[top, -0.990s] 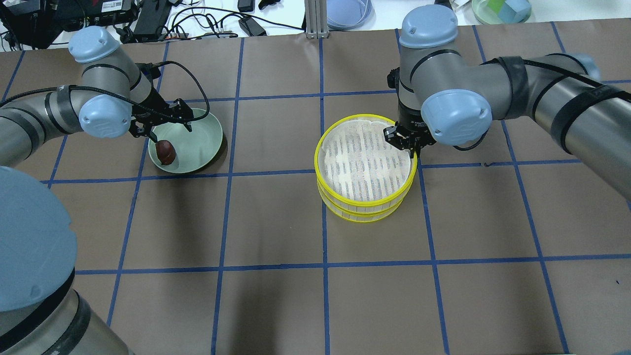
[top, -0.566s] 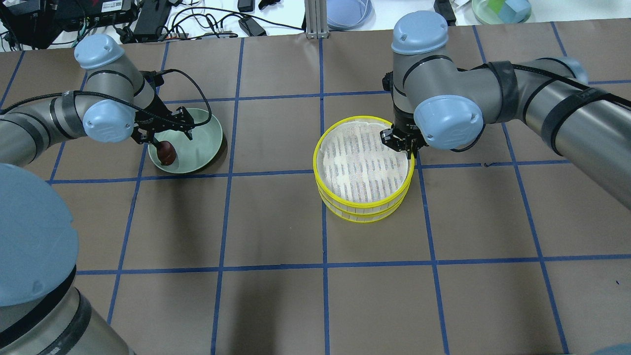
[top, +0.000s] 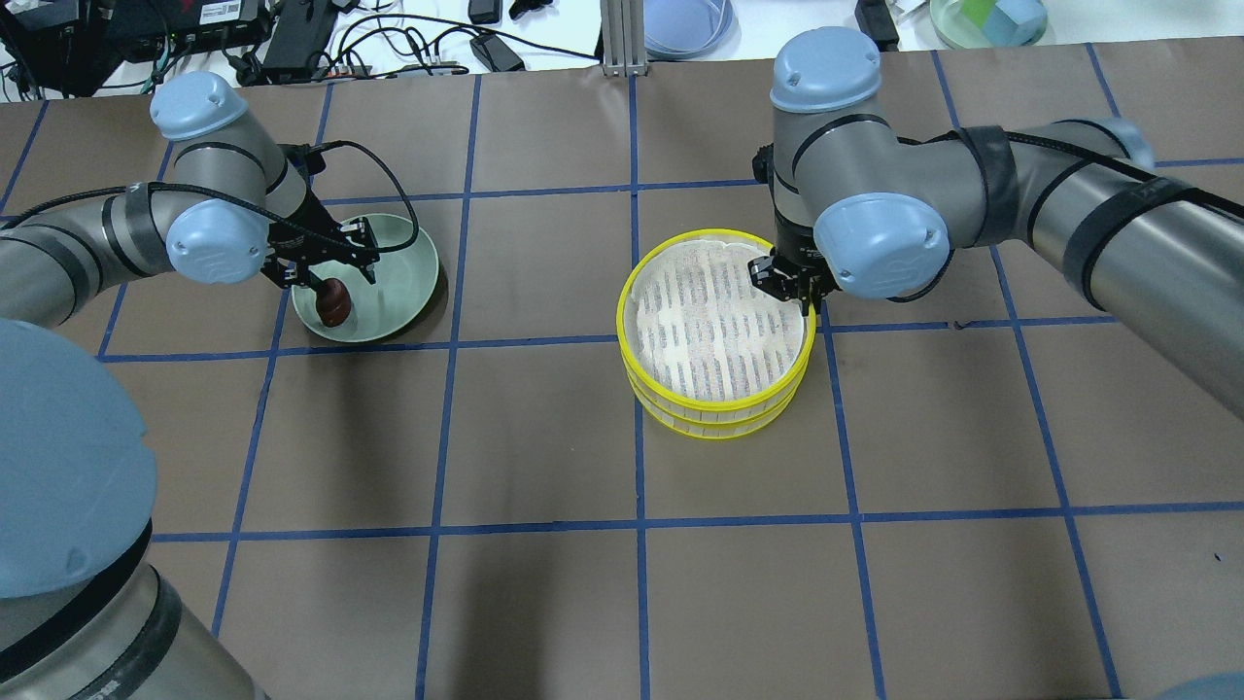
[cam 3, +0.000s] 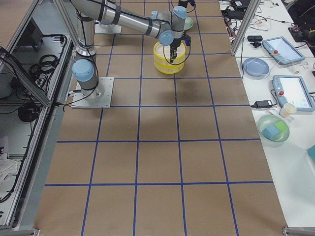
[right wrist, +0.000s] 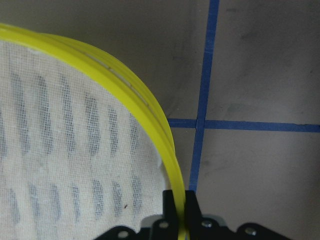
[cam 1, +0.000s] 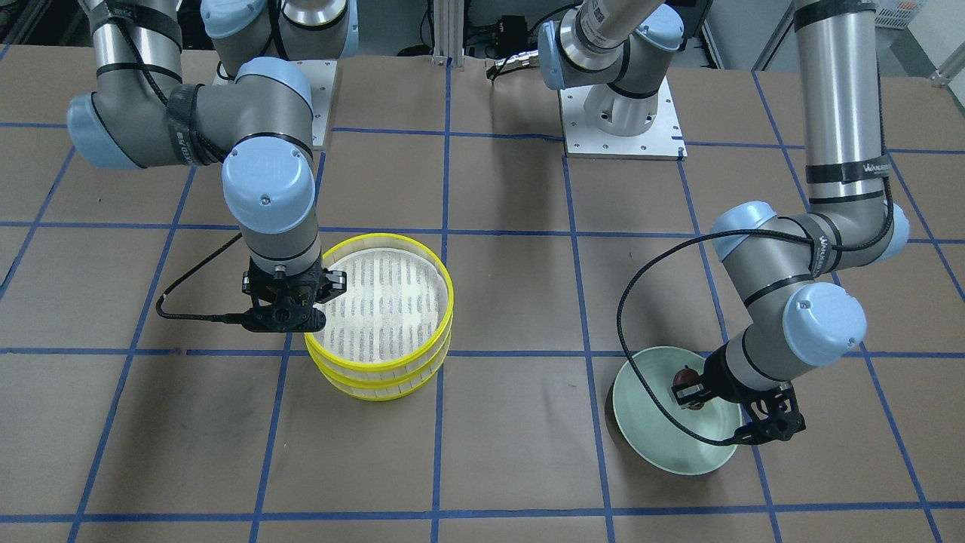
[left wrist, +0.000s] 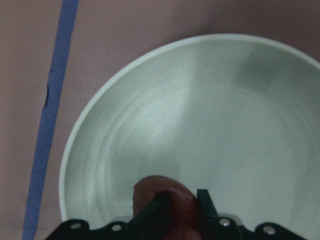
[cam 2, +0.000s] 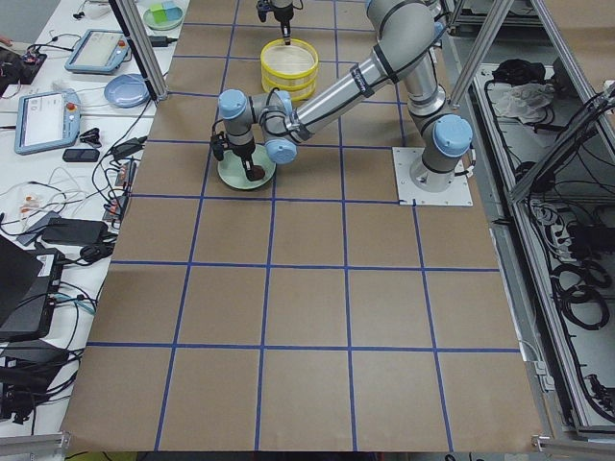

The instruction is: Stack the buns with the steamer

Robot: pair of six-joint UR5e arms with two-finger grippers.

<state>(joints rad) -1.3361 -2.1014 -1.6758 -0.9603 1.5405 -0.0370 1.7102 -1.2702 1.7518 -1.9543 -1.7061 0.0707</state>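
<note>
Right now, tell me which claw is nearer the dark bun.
Left. The left claw is closing on the dark bun over the green plate; the right claw pinches the rim of the upper steamer tier, far from the bun.

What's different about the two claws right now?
The left claw is closing on a small dark bun; the right claw pinches the top steamer tier by its thin yellow rim. The left claw reaches into the green plate; the right claw straddles the tier's wall, one finger inside and one outside. Both are black and two-fingered, but only the right is shut on something.
</note>
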